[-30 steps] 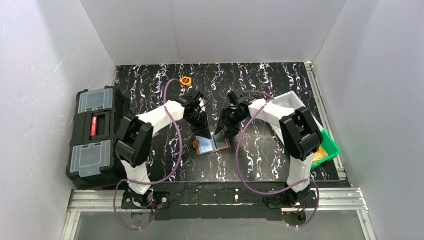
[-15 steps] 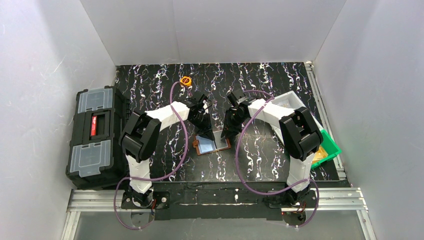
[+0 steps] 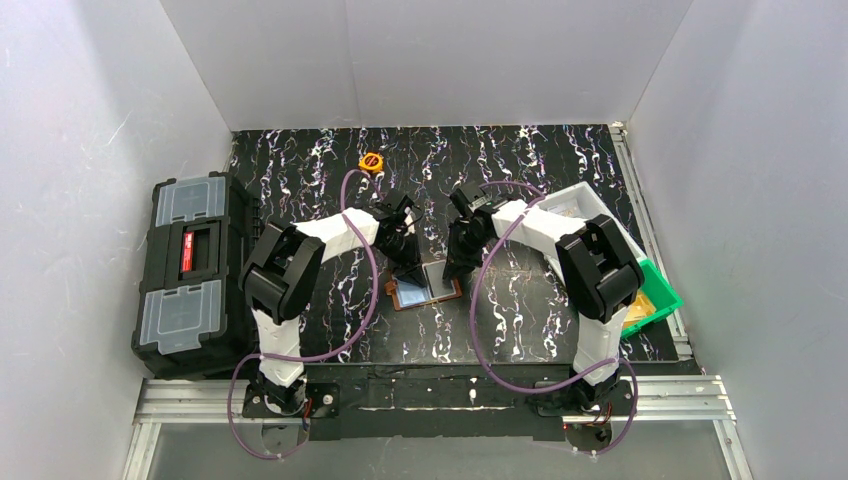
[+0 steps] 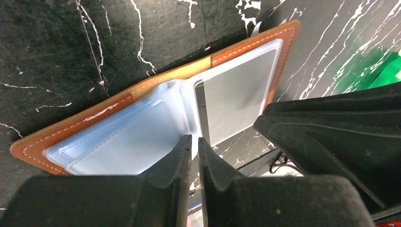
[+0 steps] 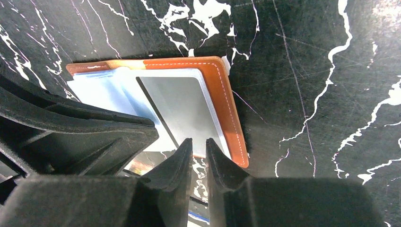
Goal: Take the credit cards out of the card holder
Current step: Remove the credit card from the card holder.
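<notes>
The card holder (image 3: 425, 291) lies open on the black marbled table, brown leather down and clear pockets up. In the left wrist view its leather rim (image 4: 170, 75) frames bluish pocket leaves on the left and a grey glossy pocket on the right. Bluish faces show through the pockets; I cannot tell the credit cards from the pocket leaves. My left gripper (image 3: 409, 268) (image 4: 194, 140) is shut, its tips over the pocket stack by the spine. My right gripper (image 3: 453, 268) (image 5: 198, 141) is slightly open, its tips over the near edge of the right leaf (image 5: 222, 104).
A black toolbox (image 3: 190, 268) with grey lids stands at the left table edge. A green bin (image 3: 657, 296) and a pale tray (image 3: 582, 203) are at the right. A small round orange object (image 3: 372, 160) lies at the back.
My left gripper has moved down and slightly nearer, onto the wallet's left leaf. My right gripper has shifted slightly. The wallet stays open in place.
</notes>
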Tool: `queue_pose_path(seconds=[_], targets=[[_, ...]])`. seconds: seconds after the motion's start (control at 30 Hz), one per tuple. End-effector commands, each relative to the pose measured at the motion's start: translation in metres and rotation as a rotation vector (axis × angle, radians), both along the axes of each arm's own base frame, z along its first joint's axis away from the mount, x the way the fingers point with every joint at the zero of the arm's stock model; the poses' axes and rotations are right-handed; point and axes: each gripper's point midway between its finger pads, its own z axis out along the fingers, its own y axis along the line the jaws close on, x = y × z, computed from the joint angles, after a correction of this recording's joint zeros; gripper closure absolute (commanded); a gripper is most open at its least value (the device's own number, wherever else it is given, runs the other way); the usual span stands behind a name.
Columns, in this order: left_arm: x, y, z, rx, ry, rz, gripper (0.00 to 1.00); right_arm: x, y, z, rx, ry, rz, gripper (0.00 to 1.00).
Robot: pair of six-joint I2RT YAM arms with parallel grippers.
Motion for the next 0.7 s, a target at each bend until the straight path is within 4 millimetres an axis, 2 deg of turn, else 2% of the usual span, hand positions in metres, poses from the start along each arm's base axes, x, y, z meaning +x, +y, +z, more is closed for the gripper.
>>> queue_pose_path(seconds=[0.0, 0.23, 0.67], targets=[[-0.0074, 0.0060, -0.0082, 0.031, 0.021, -0.003, 0.89, -0.0060, -0.0047, -0.0078, -0.056, 0.006, 0.016, 0.77], [-0.0075, 0.0043, -0.0100, 0.020, 0.024, -0.003, 0.88, -0.0066, -0.0112, -0.0115, -0.111, -0.011, 0.017, 0.77], [-0.0094, 0.0014, -0.0176, 0.015, 0.046, -0.003, 0.87, -0.0140, -0.0048, -0.0166, -0.116, 0.004, 0.042, 0.78]])
